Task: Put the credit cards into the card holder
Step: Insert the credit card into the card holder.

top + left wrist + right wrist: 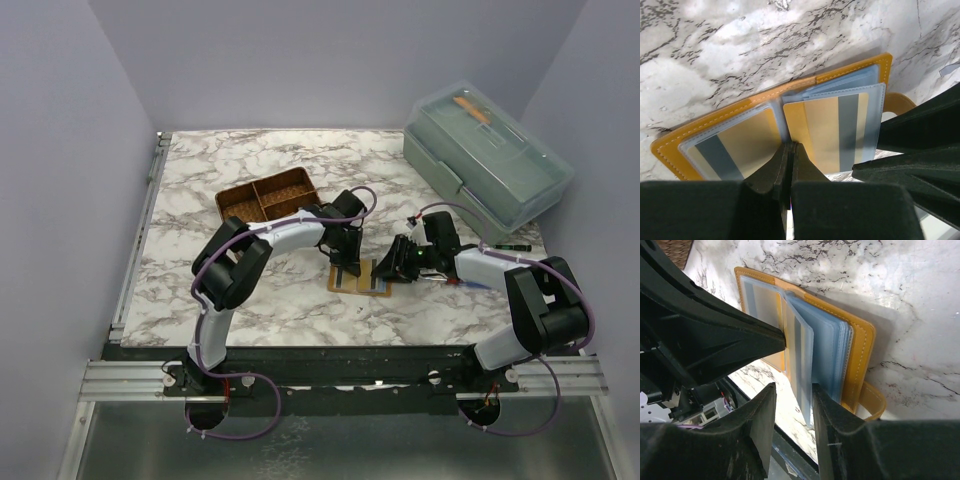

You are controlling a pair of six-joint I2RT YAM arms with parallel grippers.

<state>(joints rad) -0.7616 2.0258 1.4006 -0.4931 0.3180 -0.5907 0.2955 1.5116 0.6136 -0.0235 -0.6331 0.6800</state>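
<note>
Left hand (pixel 790 150) closed, tips on card holder (pixel 740 107) fold; right hand (pixel 794 390) apart, straddling clear sleeve (pixel 802 355)

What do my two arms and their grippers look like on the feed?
The left arm and right arm both have pale white-grey links between chunky black joints. A purple cable runs along each arm. The left gripper and right gripper have matte black, wedge-shaped fingers. No markings are readable.
</note>
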